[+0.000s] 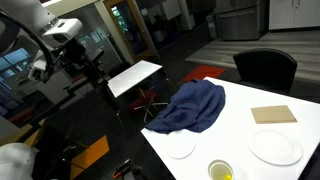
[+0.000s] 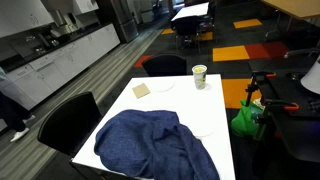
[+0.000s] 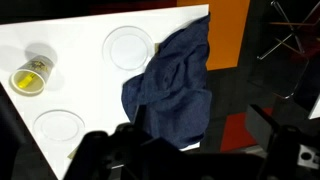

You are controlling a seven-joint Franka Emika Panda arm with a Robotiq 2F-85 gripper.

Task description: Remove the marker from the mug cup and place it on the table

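Note:
The white mug cup (image 3: 32, 75) stands near a corner of the white table (image 3: 80, 90), with the yellow marker (image 3: 33, 72) inside it. The cup also shows in both exterior views (image 1: 221, 171) (image 2: 200, 76). My gripper (image 3: 200, 140) is open and empty. Its dark fingers frame the bottom of the wrist view, high up and off the table's edge beyond the blue cloth (image 3: 170, 80). The arm (image 1: 62, 35) is raised far from the cup.
On the table lie the blue cloth (image 1: 190, 107), a large white plate (image 1: 275, 147), a small saucer (image 1: 179, 145) and a tan board (image 1: 273, 114). A smaller white table (image 1: 135, 77) and black chairs (image 1: 265, 68) (image 2: 65, 120) stand around.

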